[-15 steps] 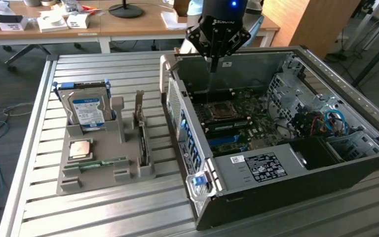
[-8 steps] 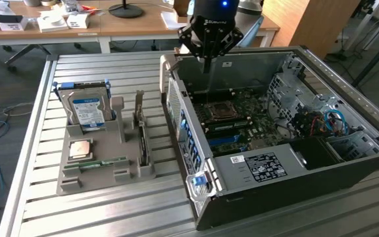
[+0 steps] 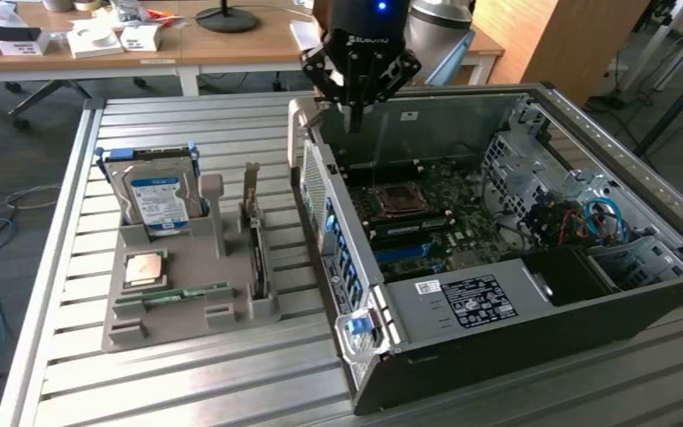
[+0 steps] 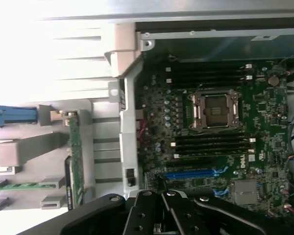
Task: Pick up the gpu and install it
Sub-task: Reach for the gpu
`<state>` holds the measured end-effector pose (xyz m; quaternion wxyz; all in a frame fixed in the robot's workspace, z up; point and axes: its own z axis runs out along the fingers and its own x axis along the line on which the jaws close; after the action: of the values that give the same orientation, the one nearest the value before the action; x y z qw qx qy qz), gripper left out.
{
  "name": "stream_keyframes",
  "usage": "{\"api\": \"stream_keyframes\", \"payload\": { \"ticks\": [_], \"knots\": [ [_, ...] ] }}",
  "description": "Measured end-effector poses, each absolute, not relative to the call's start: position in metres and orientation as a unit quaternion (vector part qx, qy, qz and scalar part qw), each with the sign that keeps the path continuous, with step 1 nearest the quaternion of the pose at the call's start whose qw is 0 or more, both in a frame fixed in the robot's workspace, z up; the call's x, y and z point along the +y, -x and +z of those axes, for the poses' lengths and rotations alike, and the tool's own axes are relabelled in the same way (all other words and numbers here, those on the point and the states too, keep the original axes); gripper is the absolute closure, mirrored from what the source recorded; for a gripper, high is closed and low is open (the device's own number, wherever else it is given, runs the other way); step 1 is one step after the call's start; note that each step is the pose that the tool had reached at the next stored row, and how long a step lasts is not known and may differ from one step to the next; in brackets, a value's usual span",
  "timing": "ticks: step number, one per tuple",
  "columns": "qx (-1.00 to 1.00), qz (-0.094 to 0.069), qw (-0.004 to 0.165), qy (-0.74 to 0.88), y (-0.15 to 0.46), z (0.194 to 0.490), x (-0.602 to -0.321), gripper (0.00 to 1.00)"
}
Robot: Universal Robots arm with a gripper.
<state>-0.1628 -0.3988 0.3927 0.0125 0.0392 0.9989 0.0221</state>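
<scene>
- Here, nearest to the exterior camera, the open computer case (image 3: 461,347) is lying on its side on the slatted metal surface (image 3: 199,374), so its inside is facing upward.
- Beside it, toward the exterior view's left, a grey holder (image 3: 128,334) is keeping spare parts in separate slots, with a memory stick (image 3: 175,294) and a processor chip (image 3: 146,267) at its near end.
- The gpu (image 3: 255,245) is standing on its edge in the holder's slot closest to the case, and nothing is touching it. I think this pose is leaving its upper edge free for a grip.
- Behind these, the hard drive (image 3: 157,197) is standing upright.
- The case wall (image 3: 317,205) is rising between the gpu and the motherboard (image 3: 430,209), where a blue slot (image 3: 407,253) is lying uncovered.
- Farther back, the claw (image 3: 351,120) is hanging above the far end of that wall, with its fingers pressed together and holding nothing.
- Farthest away, a wooden desk (image 3: 235,44) is carrying small boxes.
</scene>
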Motion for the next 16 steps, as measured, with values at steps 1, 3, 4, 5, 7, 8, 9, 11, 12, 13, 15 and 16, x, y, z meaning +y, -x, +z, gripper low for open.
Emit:
{"api": "stream_keyframes", "payload": {
  "ticks": [1, 3, 4, 5, 7, 8, 9, 11, 12, 13, 15, 16],
  "knots": [
    [0.999, 0.022, 0.013, -0.039, 0.166, 0.393, -0.399, 0.89],
    [0.999, 0.022, 0.013, -0.04, 0.171, 0.393, -0.399, 0.89],
    [0.999, 0.022, 0.013, -0.04, 0.174, 0.393, -0.399, 0.89],
    [0.999, 0.022, 0.013, -0.04, 0.176, 0.392, -0.399, 0.89],
    [0.999, 0.022, 0.013, -0.041, 0.181, 0.392, -0.399, 0.89],
    [0.999, 0.022, 0.013, -0.041, 0.184, 0.392, -0.399, 0.89],
    [0.999, 0.022, 0.013, -0.041, 0.186, 0.392, -0.399, 0.89],
    [0.999, 0.022, 0.013, -0.042, 0.19, 0.392, -0.399, 0.89],
    [0.999, 0.022, 0.013, -0.042, 0.193, 0.392, -0.398, 0.89],
    [0.999, 0.022, 0.013, -0.042, 0.195, 0.392, -0.398, 0.89],
    [0.999, 0.022, 0.013, -0.043, 0.199, 0.392, -0.398, 0.89],
    [0.999, 0.022, 0.013, -0.043, 0.201, 0.392, -0.398, 0.89]
  ]
}}
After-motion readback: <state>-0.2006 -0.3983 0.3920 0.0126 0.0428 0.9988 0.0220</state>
